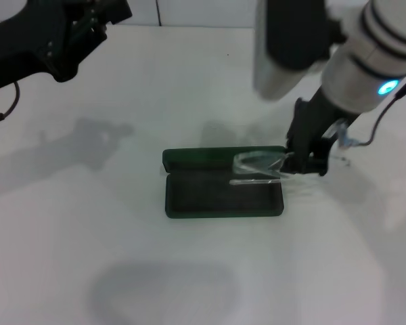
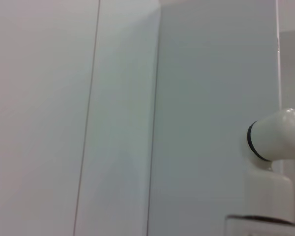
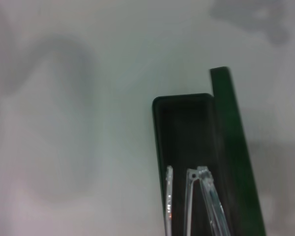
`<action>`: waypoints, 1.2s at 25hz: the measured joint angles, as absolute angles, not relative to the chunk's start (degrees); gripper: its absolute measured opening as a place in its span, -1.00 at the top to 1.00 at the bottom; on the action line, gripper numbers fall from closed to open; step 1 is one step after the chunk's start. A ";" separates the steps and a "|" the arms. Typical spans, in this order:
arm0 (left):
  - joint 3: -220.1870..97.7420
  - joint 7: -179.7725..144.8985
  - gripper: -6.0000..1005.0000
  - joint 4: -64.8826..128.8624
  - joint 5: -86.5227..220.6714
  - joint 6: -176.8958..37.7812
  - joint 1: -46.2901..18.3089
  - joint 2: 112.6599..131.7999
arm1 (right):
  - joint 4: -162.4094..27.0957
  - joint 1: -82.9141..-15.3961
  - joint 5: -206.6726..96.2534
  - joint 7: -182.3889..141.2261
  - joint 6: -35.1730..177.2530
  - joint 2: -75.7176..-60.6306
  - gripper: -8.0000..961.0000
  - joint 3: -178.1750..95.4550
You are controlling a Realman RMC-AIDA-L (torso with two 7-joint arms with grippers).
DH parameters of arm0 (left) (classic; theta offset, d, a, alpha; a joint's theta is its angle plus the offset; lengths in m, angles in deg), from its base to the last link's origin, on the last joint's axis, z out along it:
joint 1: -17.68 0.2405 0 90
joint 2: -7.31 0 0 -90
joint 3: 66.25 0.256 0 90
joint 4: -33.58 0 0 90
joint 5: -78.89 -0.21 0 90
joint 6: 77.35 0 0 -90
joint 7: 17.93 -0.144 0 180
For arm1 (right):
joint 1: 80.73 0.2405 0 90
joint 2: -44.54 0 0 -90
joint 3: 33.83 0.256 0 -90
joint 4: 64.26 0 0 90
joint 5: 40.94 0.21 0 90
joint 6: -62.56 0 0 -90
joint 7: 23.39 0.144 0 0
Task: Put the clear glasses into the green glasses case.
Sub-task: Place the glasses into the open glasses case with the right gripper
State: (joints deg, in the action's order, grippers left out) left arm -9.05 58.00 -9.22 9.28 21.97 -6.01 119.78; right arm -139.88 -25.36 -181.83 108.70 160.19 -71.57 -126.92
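Observation:
The green glasses case (image 1: 223,193) lies open in the middle of the white table, its lid (image 1: 203,158) standing up along the far side. The clear glasses (image 1: 257,168) hang over the case's right end, tilted, with their arms pointing left over the lining. My right gripper (image 1: 306,161) is shut on the glasses' right end, just right of the case. In the right wrist view the clear glasses' arms (image 3: 192,206) reach over the dark lining of the case (image 3: 187,128). My left gripper (image 1: 88,27) stays raised at the far left, away from the case.
The white table (image 1: 88,223) spreads around the case on all sides. The left wrist view shows only a pale wall and part of a white robot joint (image 2: 275,137).

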 joint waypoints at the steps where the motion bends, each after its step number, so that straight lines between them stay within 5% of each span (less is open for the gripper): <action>1: -9.05 58.00 0.93 -9.21 8.96 22.11 -6.09 119.65 | -139.23 -25.33 -181.79 108.70 158.55 -71.60 0.76 -128.76; 16: -15.75 57.46 0.93 -9.70 4.95 28.12 -4.24 114.86 | -136.33 -25.04 -180.15 109.65 146.72 -71.65 0.76 -138.62; 30: -15.93 57.34 0.93 -9.75 -1.10 28.29 -3.14 113.87 | -132.96 -21.37 -178.72 113.37 139.03 -71.65 0.76 -144.88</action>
